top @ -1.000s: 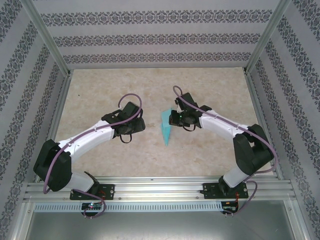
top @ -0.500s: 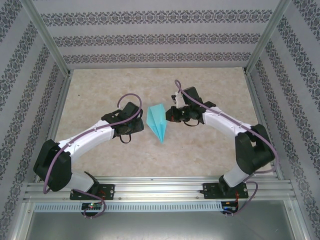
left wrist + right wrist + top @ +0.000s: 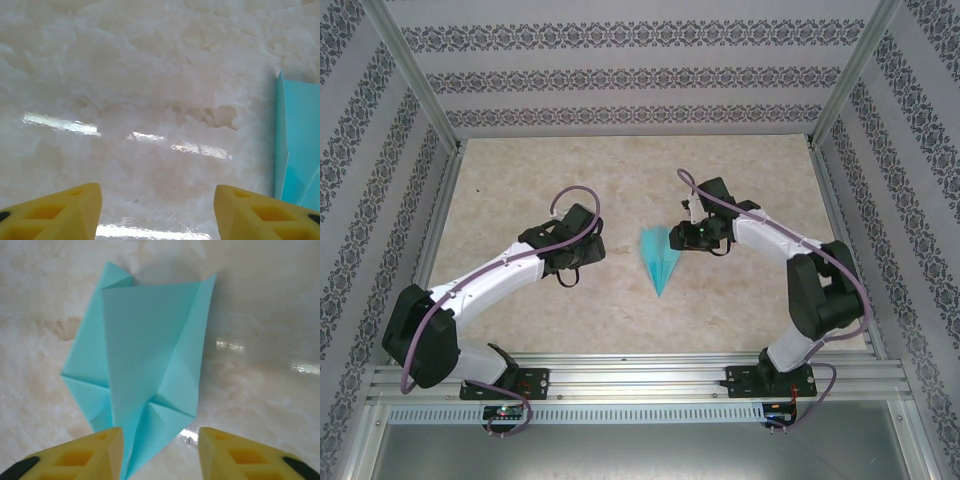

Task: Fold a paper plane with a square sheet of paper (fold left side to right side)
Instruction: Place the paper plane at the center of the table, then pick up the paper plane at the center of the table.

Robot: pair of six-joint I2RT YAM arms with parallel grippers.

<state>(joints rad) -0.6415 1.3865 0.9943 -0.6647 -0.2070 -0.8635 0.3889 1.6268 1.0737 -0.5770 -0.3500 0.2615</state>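
Over on the left, the left gripper (image 3: 578, 256) hangs low above the marbled table (image 3: 740, 300), its arm reaching in from the near rail. From its wrist camera the two yellow fingers (image 3: 55, 212) stand wide apart with bare tabletop between them: parted and empty-handed. At the right edge of that same view, a slice of turquoise paper comes in, clear of both fingers.

On to the middle, and there is the paper plane (image 3: 660, 262), lying on the table between the two grippers, well apart from the left one and just beside the right. Seen from above, its broad tail faces the far wall and its nose points back toward the arm bases. It is a narrow dart, with a darker fold line running down its length.

Across to the right, the right gripper (image 3: 684, 238) sits right next to the plane's tail end. Its wrist camera looks straight down on the plane (image 3: 150, 355): layered triangular flaps, a centre crease, and the folds a little uneven (one corner pokes out at the upper left). The yellow fingers (image 3: 250, 455) are spread, and a pointed end of the paper runs down into the gap, close against the finger at the picture's left. Nothing is pinched; the jaws stand apart, and the paper rests on the table.
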